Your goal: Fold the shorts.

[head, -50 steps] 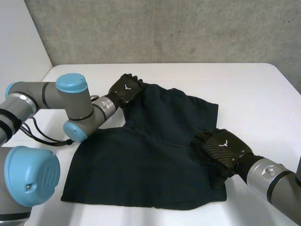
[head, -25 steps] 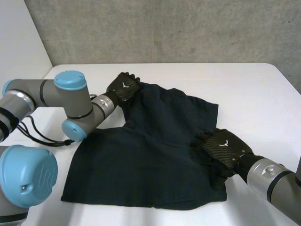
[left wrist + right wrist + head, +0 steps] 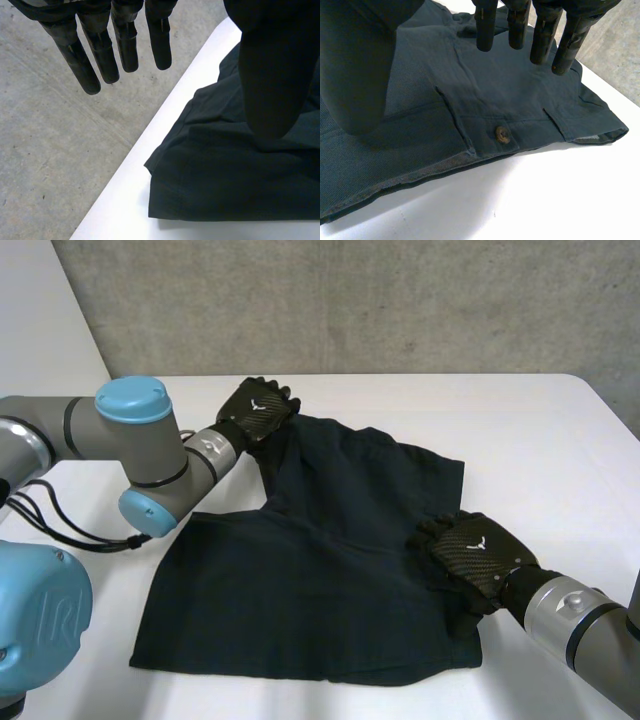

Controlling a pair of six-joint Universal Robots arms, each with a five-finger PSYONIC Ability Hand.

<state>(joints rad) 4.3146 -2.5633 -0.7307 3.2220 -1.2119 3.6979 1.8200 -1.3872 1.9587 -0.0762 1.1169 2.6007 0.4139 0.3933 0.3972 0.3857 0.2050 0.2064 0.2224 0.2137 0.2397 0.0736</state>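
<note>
While the left hand (image 3: 262,412) and right hand (image 3: 470,558) are hanging with fingers (image 3: 102,55) straight and apart, the shorts (image 3: 320,570) near those fingers are lying ungripped. Shallow closing would risk cloth slipping out.

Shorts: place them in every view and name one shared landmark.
Head view: shorts spread between left hand and right hand.
Left wrist view: shorts corner past the left hand's fingertips.
Right wrist view: shorts, with button, under the right hand's fingertips.
Shared landmark: white table.

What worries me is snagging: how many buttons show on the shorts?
1. One button sits on the shorts near their edge, just past the right hand's fingertips; more may be hidden under the cloth.
</note>
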